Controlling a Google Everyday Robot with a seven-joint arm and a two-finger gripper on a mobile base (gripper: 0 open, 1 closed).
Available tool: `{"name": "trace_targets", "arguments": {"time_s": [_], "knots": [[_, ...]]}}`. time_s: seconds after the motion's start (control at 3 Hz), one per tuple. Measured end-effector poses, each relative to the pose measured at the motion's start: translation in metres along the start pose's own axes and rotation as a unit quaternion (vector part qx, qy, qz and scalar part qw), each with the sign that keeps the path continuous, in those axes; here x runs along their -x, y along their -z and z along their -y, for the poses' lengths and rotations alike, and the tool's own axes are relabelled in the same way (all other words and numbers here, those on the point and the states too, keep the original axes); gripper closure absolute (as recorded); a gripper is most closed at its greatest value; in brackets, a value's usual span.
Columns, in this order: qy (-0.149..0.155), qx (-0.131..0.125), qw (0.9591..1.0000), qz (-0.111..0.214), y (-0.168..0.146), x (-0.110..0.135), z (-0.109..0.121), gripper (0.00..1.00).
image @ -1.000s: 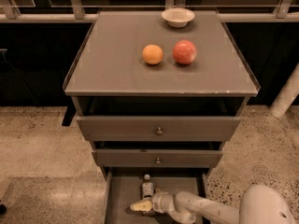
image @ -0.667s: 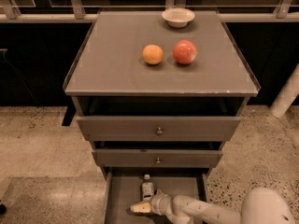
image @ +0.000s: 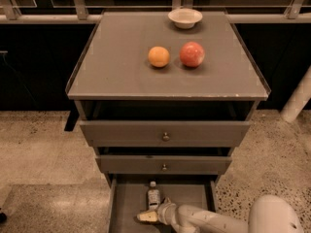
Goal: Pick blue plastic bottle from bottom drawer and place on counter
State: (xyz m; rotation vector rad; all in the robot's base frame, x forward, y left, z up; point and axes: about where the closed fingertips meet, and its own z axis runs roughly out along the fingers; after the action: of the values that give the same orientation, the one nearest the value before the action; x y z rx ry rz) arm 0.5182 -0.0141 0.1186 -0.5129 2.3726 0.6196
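The blue plastic bottle (image: 153, 196) lies in the bottom drawer (image: 127, 203), white cap toward the cabinet. My gripper (image: 146, 217) reaches in from the lower right, low inside the drawer, just in front of and slightly left of the bottle's base. Its pale fingertips point left. The counter (image: 116, 67) is the grey top of the cabinet above.
On the counter sit an orange (image: 159, 57), a red apple (image: 192, 54) and a white bowl (image: 185, 18) at the back. Two upper drawers with round knobs (image: 165, 137) stick out a little above the bottom drawer. Speckled floor lies on both sides.
The gripper and arm have shifted slightly down inside the bottom drawer. The bottle has not moved.
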Motion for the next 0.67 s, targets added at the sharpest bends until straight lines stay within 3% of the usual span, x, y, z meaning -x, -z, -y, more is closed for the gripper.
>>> {"name": "trace_targets", "arguments": {"time_s": [0.33, 0.67], "knots": [[0.015, 0.004, 0.9998, -0.009, -0.0038, -0.0037, -0.0055, 0.0], [0.017, 0.004, 0.9998, -0.01, -0.0045, -0.0042, -0.0064, 0.14]]}}
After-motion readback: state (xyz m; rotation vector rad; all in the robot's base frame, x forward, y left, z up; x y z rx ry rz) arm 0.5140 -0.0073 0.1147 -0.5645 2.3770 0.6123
